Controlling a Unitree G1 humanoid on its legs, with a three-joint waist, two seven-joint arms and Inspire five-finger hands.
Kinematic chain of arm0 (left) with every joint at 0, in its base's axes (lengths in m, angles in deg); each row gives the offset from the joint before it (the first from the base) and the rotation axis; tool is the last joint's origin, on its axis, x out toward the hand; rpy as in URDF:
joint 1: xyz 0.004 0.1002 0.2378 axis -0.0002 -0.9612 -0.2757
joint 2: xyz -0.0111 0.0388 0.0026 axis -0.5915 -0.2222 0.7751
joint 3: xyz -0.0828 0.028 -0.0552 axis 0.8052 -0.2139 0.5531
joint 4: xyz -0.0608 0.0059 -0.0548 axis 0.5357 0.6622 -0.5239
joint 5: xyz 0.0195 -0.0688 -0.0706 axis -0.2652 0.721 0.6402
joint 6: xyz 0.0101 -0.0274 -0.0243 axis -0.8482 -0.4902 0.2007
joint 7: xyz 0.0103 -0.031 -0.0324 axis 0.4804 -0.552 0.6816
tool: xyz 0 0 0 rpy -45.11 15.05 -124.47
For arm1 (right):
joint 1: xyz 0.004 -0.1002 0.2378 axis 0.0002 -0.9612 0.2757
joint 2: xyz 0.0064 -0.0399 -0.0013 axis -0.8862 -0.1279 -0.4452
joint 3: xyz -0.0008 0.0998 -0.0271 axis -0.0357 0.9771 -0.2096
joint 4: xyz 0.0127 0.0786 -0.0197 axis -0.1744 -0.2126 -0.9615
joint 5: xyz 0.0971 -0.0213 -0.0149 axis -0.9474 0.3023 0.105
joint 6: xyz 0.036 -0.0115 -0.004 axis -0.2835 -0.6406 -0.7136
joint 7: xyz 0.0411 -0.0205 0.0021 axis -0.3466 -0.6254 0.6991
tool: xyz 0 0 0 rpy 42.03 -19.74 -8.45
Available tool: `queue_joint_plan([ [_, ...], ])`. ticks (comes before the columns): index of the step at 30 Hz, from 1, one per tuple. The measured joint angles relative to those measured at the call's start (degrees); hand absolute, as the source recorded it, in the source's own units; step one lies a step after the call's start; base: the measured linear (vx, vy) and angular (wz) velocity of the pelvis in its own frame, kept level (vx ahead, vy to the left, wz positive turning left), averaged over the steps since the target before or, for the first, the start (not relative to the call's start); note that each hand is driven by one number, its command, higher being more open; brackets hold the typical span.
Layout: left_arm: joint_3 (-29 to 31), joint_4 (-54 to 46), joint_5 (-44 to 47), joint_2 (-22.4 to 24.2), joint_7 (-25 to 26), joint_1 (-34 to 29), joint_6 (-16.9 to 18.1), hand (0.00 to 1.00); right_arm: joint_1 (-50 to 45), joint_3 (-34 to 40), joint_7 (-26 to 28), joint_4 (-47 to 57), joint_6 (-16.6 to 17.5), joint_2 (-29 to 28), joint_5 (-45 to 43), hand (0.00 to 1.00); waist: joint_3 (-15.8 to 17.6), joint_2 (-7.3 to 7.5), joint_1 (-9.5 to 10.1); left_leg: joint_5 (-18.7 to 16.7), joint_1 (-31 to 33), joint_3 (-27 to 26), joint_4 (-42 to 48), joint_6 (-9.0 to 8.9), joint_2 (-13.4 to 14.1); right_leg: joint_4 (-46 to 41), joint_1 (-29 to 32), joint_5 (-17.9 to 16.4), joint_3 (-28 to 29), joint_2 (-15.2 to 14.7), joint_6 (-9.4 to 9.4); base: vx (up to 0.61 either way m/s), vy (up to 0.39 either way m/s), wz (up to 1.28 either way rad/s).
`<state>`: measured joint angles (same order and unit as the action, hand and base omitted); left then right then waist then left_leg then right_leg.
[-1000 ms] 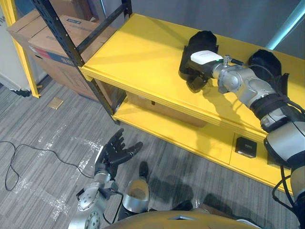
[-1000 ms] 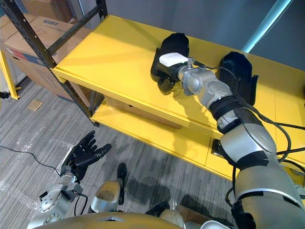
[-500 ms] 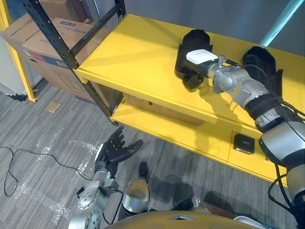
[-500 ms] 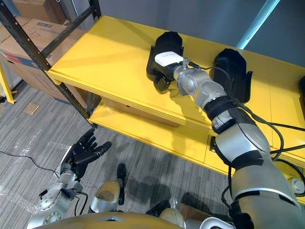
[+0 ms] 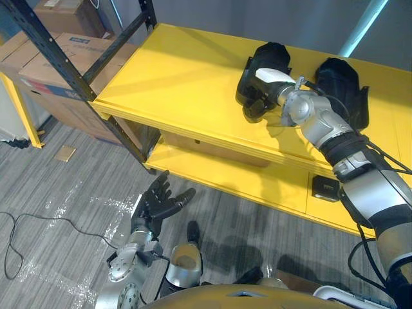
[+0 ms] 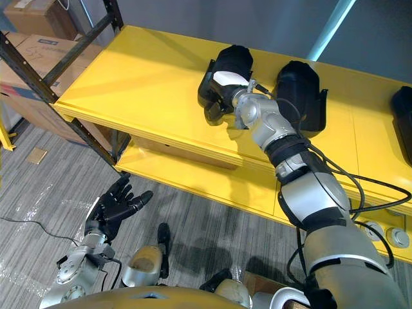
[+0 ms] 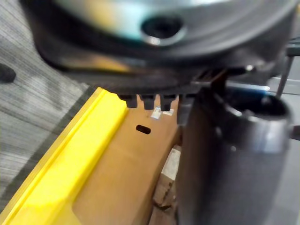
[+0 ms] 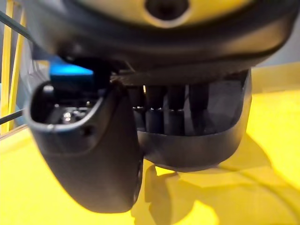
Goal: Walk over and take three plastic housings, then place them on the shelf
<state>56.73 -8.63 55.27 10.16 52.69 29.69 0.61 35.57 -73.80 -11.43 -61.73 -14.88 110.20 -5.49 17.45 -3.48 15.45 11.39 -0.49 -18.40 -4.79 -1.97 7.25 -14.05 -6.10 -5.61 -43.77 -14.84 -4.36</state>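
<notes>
Grip note: housing (image 5: 273, 55), a black moulded shell, lies on the yellow shelf (image 5: 180, 77) at upper centre of frame. The right hand (image 5: 265, 84) is clamped on its near wall, fingers (image 8: 174, 115) inside the rim and thumb (image 8: 89, 154) outside. It looks light, stiff, hollow and probably slick, so the wall edge seems the best hold. A second housing (image 5: 338, 80) lies just right of it. The left hand (image 5: 154, 203) is spread and empty at lower left.

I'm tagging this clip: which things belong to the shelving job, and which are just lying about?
Job: housing in right hand, second housing beside it, third housing farther right, yellow shelf.
Lying about: cardboard boxes, small black box on lower tier, floor scrap.
</notes>
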Motion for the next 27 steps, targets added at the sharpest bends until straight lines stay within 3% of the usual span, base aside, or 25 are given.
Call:
queue_joint_plan([
  [10, -1.2, 0.0, 0.0, 0.0, 1.6, 1.0, -0.8, 1.0, -0.8, 0.0, 0.4, 1.4, 2.1, -0.1, -0.6, 0.0, -0.1, -0.12, -0.2, -0.1, -0.1, 0.0, 0.0, -0.07, 0.0, -0.4, 0.0, 0.0, 0.0, 0.0, 0.05, 0.0, 0.0, 0.0],
  [27, -2.7, 0.0, 0.0, 0.0, 2.0, 1.0, -0.8, 1.0, -1.1, -1.6, -0.7, 0.8, 1.4, -0.7, -0.6, 0.0, -0.8, -1.17, 0.06, 0.3, 0.3, 1.7, 0.0, 0.36, -0.6, -2.3, -0.1, -1.5, -1.7, -1.2, 0.41, 0.0, 0.002, 0.05],
])
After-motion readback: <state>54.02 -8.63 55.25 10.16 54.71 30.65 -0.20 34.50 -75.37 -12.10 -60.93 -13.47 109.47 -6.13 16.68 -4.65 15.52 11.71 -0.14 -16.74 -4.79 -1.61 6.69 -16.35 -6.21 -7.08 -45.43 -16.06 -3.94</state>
